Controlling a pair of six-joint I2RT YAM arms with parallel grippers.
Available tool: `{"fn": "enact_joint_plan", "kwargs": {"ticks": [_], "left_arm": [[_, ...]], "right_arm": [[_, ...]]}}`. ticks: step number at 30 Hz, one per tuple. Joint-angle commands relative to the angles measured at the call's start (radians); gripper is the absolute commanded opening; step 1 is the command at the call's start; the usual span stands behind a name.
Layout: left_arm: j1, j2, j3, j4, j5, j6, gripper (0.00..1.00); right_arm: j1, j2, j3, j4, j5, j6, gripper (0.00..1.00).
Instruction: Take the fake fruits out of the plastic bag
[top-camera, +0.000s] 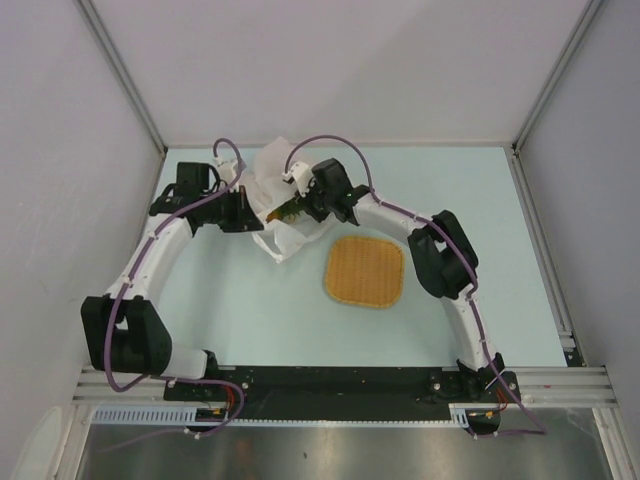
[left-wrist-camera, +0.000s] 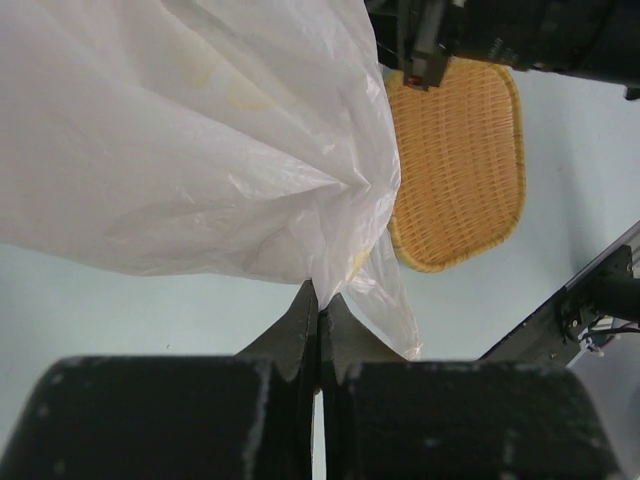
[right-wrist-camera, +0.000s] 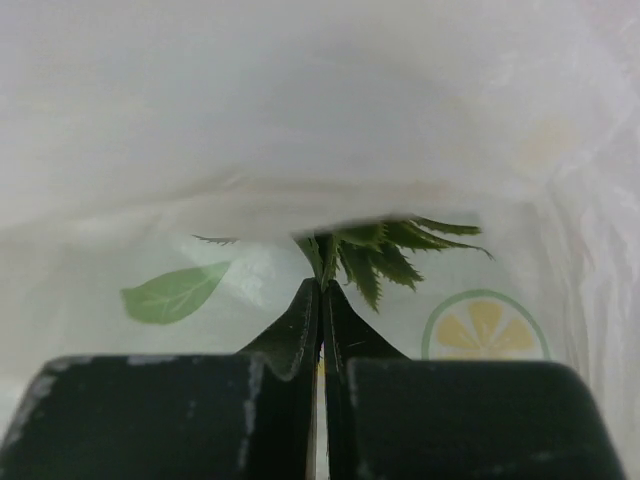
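The white plastic bag (top-camera: 273, 168) lies crumpled at the back of the table between both arms. My left gripper (left-wrist-camera: 320, 296) is shut on a pinched fold of the plastic bag (left-wrist-camera: 200, 150), holding it up off the table. My right gripper (right-wrist-camera: 321, 286) reaches inside the plastic bag (right-wrist-camera: 300, 100) and is shut on the green spiky crown (right-wrist-camera: 385, 250) of the pineapple. From above, a bit of the orange-and-green pineapple (top-camera: 285, 213) shows at the bag's mouth, between the left gripper (top-camera: 250, 212) and the right gripper (top-camera: 302, 207). The pineapple's body and the other fake fruits are hidden.
A flat orange woven tray (top-camera: 365, 271) lies on the pale blue table, right of the bag and in front of the right arm; in the left wrist view the tray (left-wrist-camera: 460, 160) sits behind the bag. Grey walls enclose the table on three sides.
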Motion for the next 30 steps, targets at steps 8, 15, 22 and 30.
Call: {"fn": "enact_joint_plan", "kwargs": {"ticks": [8, 15, 22, 30], "left_arm": [[0.003, 0.072, 0.095, 0.055, 0.02, -0.052, 0.0], [0.003, 0.119, 0.154, 0.056, 0.022, -0.053, 0.0], [0.003, 0.138, 0.174, 0.055, 0.028, -0.055, 0.0], [0.003, 0.145, 0.156, 0.071, 0.037, -0.07, 0.0]], "right_arm": [[0.037, -0.33, -0.099, 0.014, -0.029, -0.081, 0.0], [0.051, -0.44, -0.197, -0.023, 0.005, -0.2, 0.0], [0.067, -0.485, -0.271, 0.008, 0.118, -0.344, 0.0], [0.051, -0.526, -0.289, 0.014, 0.135, -0.487, 0.0]]}}
